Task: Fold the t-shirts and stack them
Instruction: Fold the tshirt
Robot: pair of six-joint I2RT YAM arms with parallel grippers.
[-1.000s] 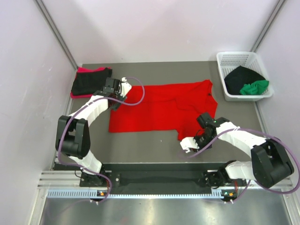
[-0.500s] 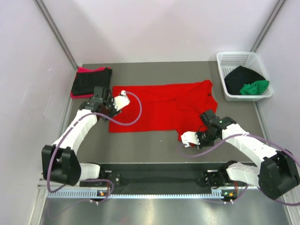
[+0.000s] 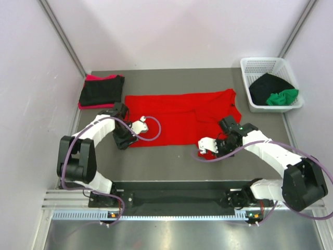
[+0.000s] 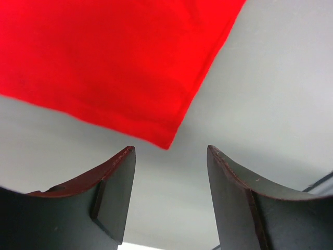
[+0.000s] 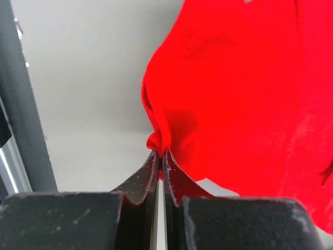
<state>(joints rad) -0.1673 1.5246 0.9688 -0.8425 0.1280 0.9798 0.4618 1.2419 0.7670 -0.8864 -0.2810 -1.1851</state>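
Observation:
A bright red t-shirt (image 3: 177, 117) lies spread flat mid-table. My left gripper (image 3: 125, 139) is open and empty just off the shirt's near-left corner. In the left wrist view that corner (image 4: 164, 138) sits just ahead of the open gripper (image 4: 169, 156), apart from both fingers. My right gripper (image 3: 204, 148) is shut on the red shirt's near-right hem. In the right wrist view the gripper (image 5: 160, 156) pinches a bunched fold of the red cloth (image 5: 234, 78). A folded black shirt (image 3: 103, 87) lies on a pinkish red one (image 3: 88, 105) at the back left.
A white lattice basket (image 3: 250, 65) at the back right holds a black shirt (image 3: 268, 86) and a green shirt (image 3: 282, 97). The arm bases and a metal rail (image 3: 171, 200) run along the near edge. Slanted walls close in the table's left and right sides.
My left gripper moved from the shirt's far-left corner down to its near-left corner. My right gripper rose a little at the near hem.

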